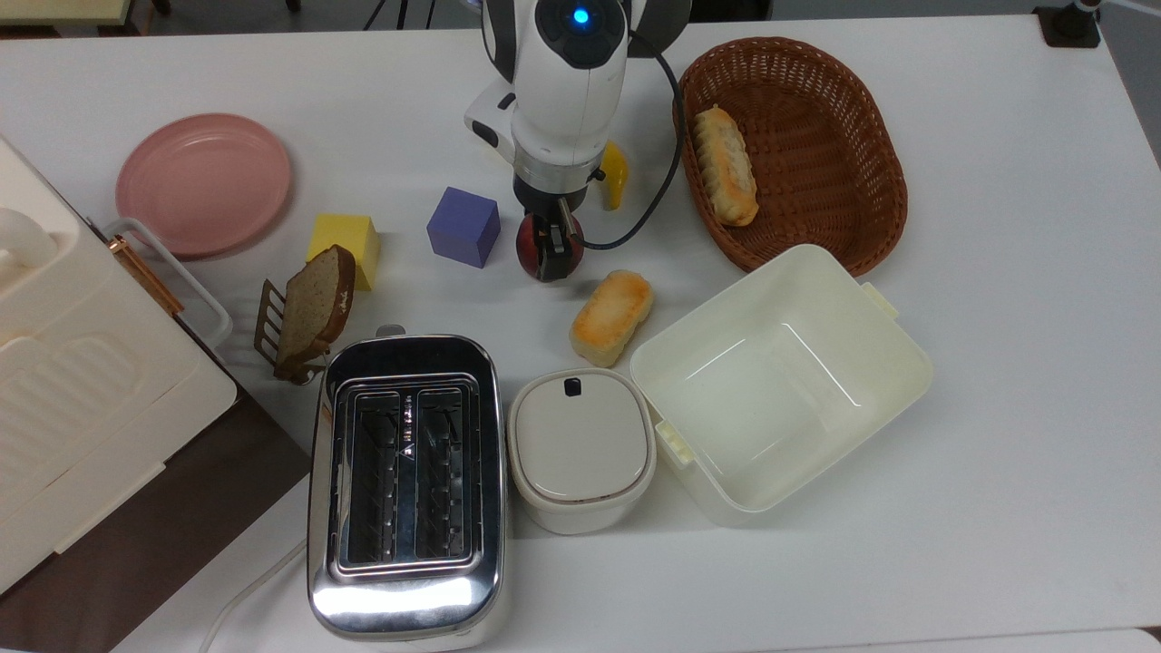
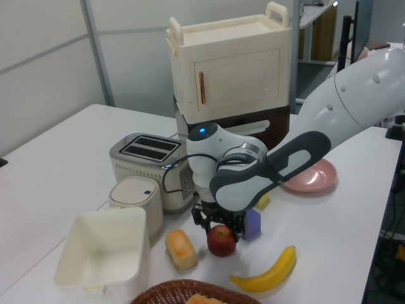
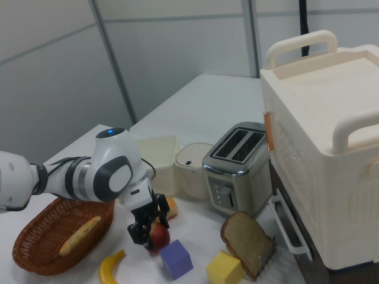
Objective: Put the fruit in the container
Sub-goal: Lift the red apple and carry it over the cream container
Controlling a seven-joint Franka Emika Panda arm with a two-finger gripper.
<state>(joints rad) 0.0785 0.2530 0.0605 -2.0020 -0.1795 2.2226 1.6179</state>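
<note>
Beside the purple cube (image 1: 463, 227), on the top view's right, the gripper (image 1: 550, 248) has its fingers closed on the fruit (image 1: 571, 250). From overhead the wrist covers most of the fruit and much of the banana (image 1: 614, 173) beyond the cube; the left view shows the fruit (image 2: 221, 240) whole, the banana (image 2: 266, 273) full length. The arm's last link points straight down. The container (image 1: 780, 384) sits well apart from the cube, past a bread roll (image 1: 612, 316).

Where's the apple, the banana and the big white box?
fruit (image 2: 221, 240), left view, red front side.
banana (image 2: 266, 273), left view, middle of its curve.
container (image 1: 884, 337), top view, right rim.
</note>
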